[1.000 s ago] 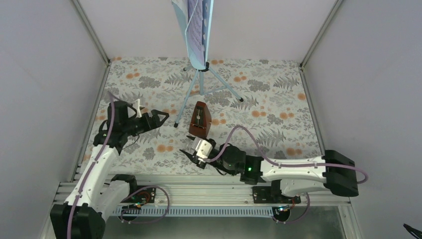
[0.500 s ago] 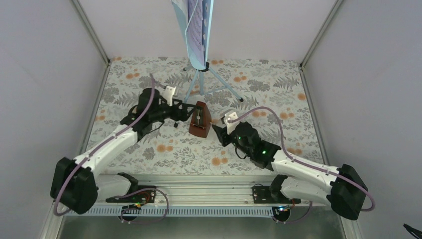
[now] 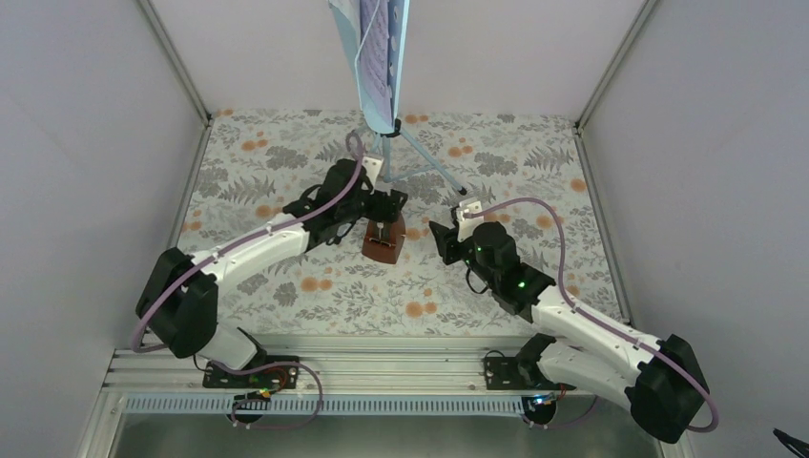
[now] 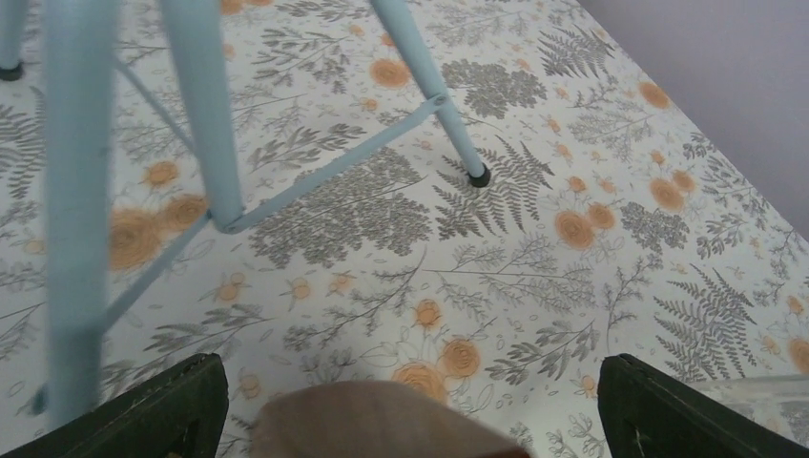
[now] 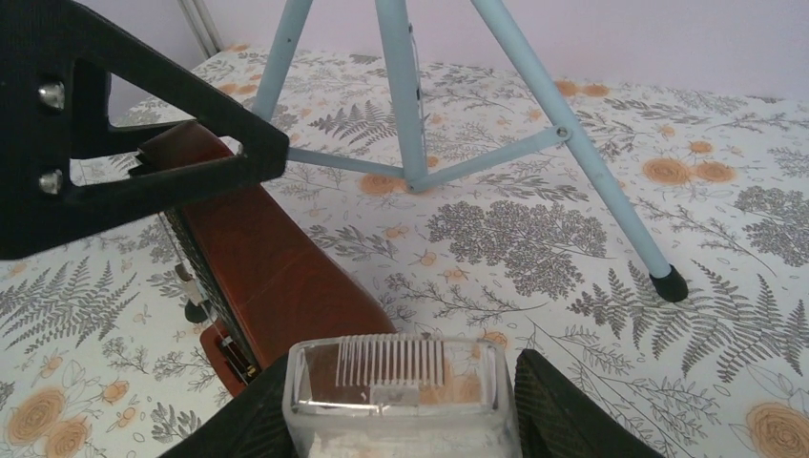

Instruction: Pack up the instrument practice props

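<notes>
Directly beneath the left end effector (image 3: 386,204) stands the metronome (image 3: 383,244).

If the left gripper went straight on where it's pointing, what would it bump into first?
Most likely the metronome: its brown top sits right between the left gripper's wide-open fingers. Past that there is only the flowery cloth near the music stand's legs, though depth is hard to judge.
</notes>
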